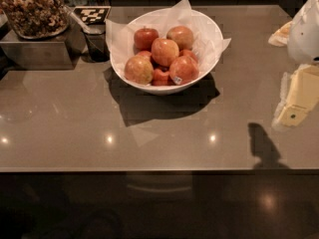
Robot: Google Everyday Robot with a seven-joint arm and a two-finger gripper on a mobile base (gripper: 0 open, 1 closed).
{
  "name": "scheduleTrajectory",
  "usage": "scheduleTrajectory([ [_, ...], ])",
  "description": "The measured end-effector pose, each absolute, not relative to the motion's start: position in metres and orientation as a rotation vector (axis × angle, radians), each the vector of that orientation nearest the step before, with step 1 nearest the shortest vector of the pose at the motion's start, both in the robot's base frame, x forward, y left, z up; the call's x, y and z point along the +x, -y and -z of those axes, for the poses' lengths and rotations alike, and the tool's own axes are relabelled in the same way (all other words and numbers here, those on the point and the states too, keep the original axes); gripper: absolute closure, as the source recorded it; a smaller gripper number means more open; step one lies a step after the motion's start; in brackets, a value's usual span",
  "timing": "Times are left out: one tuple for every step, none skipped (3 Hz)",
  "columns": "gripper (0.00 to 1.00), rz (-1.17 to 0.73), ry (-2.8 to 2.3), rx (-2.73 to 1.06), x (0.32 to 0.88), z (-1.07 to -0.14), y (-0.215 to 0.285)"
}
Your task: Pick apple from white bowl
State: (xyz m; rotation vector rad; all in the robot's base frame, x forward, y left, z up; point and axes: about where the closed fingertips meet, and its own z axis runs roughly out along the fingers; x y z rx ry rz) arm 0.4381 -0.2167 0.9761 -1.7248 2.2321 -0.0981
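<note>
The white bowl [149, 86] stands on the grey counter at centre back, lined with crinkled white paper and holding several red-orange apples. The apple [183, 68] with a small pale sticker low on its skin lies at the bowl's front right. My gripper [298, 99] is at the right edge of the view, pale yellow below the arm's white housing [306, 29]. It hangs over the counter well to the right of the bowl, apart from it and empty. Its shadow [264, 148] falls on the counter.
A clear container of nuts [32, 9] sits on a metal box [35, 51] at the back left. A checkered tag [91, 15] and a dark cup [95, 43] stand beside the bowl's left. The counter's front edge [149, 169] runs across the view.
</note>
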Motion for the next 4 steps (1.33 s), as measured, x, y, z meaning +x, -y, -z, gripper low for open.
scheduleTrajectory([
  [0.0, 0.098, -2.232, -1.725, 0.438, -0.976, 0.217],
  [0.0, 0.09, -2.215, -1.673, 0.443, -0.979, 0.214],
  [0.0, -0.002, -2.174, -1.481, 0.47, -0.99, 0.208],
  [0.0, -0.184, -2.135, -1.284, 0.508, -1.003, 0.197],
])
